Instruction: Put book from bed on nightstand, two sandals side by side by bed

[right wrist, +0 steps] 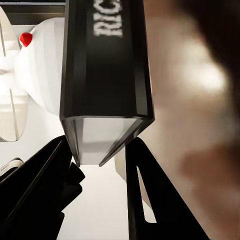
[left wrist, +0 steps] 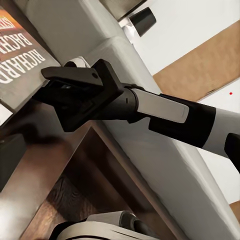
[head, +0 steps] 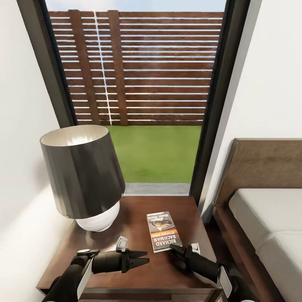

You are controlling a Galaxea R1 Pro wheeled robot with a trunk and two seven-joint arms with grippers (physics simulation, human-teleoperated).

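The book (head: pixel 163 230), dark-covered with an orange band and "RICHARD" in white, lies flat on the nightstand (head: pixel 142 207) right of the lamp. My right gripper (head: pixel 173 248) reaches its near right corner. In the right wrist view the book's edge (right wrist: pixel 107 60) sits between the two fingers of that gripper (right wrist: pixel 100 145), which are open around it. The left wrist view shows the right gripper (left wrist: pixel 47 82) at the book (left wrist: pixel 20 55). My left gripper (head: pixel 147 257) hovers over the nightstand just left of the book, fingers slightly apart and empty. The sandals are out of view.
A lamp (head: pixel 82 167) with a dark shade and white base takes up the nightstand's back left. The bed (head: pixel 268 218) with its brown headboard (head: pixel 268 163) stands right of the nightstand. A tall black-framed window (head: pixel 138 84) is straight ahead, with white walls on both sides.
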